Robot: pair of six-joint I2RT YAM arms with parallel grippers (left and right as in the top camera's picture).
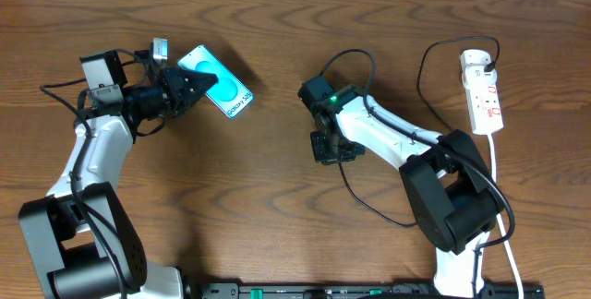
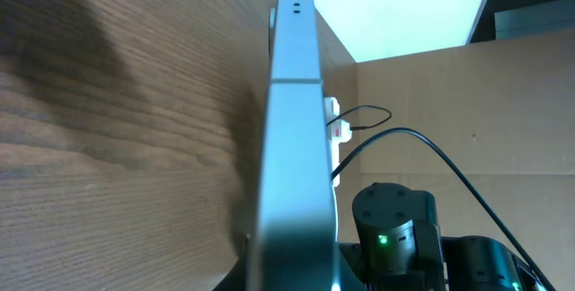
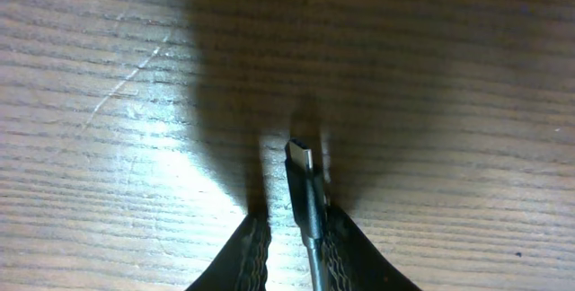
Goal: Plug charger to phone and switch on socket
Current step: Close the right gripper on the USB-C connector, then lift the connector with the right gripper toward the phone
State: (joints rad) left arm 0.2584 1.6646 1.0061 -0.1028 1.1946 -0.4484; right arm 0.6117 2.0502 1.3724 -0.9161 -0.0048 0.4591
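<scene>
Phone [image 1: 224, 87] is in the left gripper [image 1: 202, 84], jaws clamped on the middle of one long side. Teal screen faces up, white label strip at one end, pointing twd the right arm [image 1: 388, 133]. It's clear of the counter [image 1: 268, 234]. In the left wrist view the phone's thin edge runs straight out from the gripper, w/ the socket [image 2: 332, 129] small in the bkgd.

Charger [image 1: 352, 52], a thin black cable, loops over the counter btwn the plug adapter [image 1: 474, 59] at the socket's end and the right gripper [image 1: 325, 151], well apart from the phone. In the right wrist view the connector tip [image 3: 301, 154] pokes fwd from btwn the fingers [image 3: 254, 251]. Cable sits against one pad, w/ a slim gap at the other. Jaws are narrow, and I can't tell if they actually pinch it.

Socket lies near the counter's right edge, apart from both grippers.
</scene>
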